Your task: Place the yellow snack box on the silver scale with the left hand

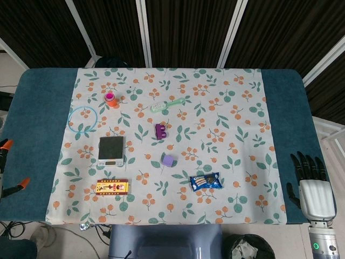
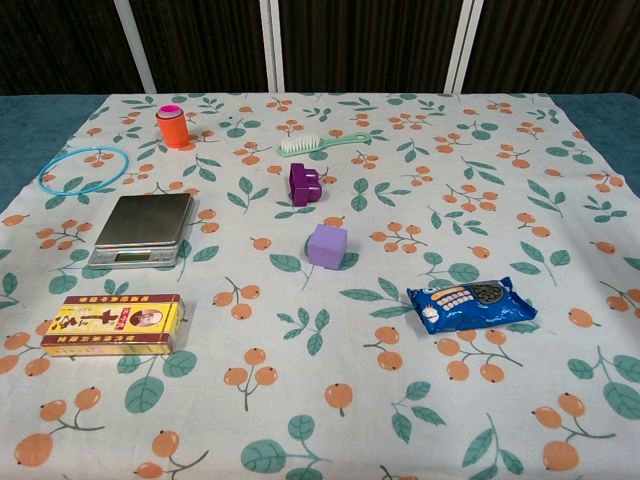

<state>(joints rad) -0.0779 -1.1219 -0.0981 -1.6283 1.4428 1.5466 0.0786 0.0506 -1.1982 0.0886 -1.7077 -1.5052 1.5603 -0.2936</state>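
The yellow snack box (image 1: 112, 186) (image 2: 113, 324) lies flat near the table's front left, red print on its top. Just behind it sits the silver scale (image 1: 111, 149) (image 2: 143, 228), its platform bare. My right hand (image 1: 309, 181) rests at the table's right edge in the head view, fingers spread and holding nothing, far from both objects. My left hand shows only in the head view.
A purple cube (image 2: 327, 245), a purple toy (image 2: 305, 183), a green brush (image 2: 318, 143), an orange cup (image 2: 173, 125), a blue ring (image 2: 83, 167) and a blue snack packet (image 2: 471, 304) lie on the floral cloth (image 2: 420, 400). The orange-tipped fingers of my left hand are at the left edge.
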